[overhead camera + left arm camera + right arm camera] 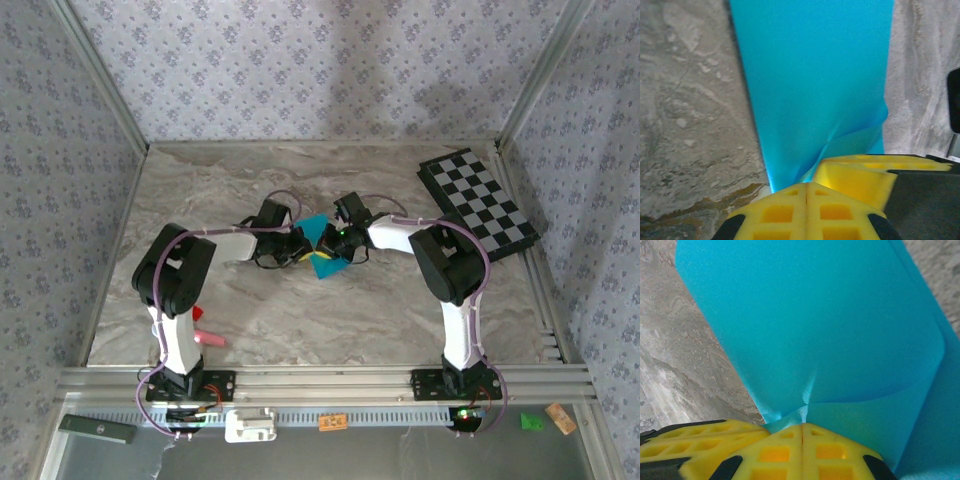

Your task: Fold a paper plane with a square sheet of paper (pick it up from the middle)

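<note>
The square sheet of paper (316, 228) is bright cyan-blue and sits bunched between the two arms at the middle of the marble table. My left gripper (299, 249) comes in from the left and my right gripper (336, 244) from the right. In the left wrist view the yellow jaws of the left gripper (806, 184) are pressed together on a puckered edge of the sheet (815, 75), with the right gripper's fingers (860, 175) close beside. In the right wrist view the right gripper (802, 425) is shut on a creased pinch of the sheet (815, 315), which curls upward.
A black-and-white checkered board (480, 200) lies at the back right of the table. Small red and pink objects (207, 336) lie near the left arm's base. An aluminium rail (320, 380) runs along the near edge, and patterned walls enclose the table.
</note>
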Available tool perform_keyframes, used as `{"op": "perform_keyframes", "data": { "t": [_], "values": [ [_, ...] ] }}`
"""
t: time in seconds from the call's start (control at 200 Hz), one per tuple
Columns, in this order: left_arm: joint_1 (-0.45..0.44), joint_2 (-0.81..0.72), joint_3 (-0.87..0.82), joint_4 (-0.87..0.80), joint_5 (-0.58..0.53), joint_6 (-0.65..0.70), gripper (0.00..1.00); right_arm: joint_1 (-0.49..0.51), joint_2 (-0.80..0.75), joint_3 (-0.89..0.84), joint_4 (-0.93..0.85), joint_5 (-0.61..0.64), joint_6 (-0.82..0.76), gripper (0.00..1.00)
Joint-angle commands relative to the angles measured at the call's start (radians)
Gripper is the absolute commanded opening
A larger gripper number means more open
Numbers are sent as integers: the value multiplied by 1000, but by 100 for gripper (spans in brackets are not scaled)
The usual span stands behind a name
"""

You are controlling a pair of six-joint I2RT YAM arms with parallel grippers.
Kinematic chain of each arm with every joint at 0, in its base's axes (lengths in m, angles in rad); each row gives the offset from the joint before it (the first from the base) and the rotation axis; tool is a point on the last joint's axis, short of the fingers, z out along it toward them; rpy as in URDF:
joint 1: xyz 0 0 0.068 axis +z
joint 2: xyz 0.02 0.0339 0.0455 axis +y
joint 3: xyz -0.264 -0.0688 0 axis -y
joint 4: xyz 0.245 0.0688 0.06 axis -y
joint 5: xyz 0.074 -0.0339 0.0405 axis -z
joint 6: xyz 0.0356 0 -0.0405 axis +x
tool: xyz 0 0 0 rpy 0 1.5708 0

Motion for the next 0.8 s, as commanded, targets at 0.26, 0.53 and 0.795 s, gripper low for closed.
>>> {"op": "perform_keyframes", "data": {
  "t": [0.26, 0.53, 0.795],
  "values": [
    [-13, 56, 79, -193, -115, 74, 0, -2, 5, -11, -3, -25, -4, 0],
    [-13, 84, 119, -292, -126, 169, 0, -38, -78, -72, 110, -106, -131, 3],
    [-12, 94, 178, -340, -116, 258, 0, -47, -89, -115, 74, -109, -244, 3]
  ]
}}
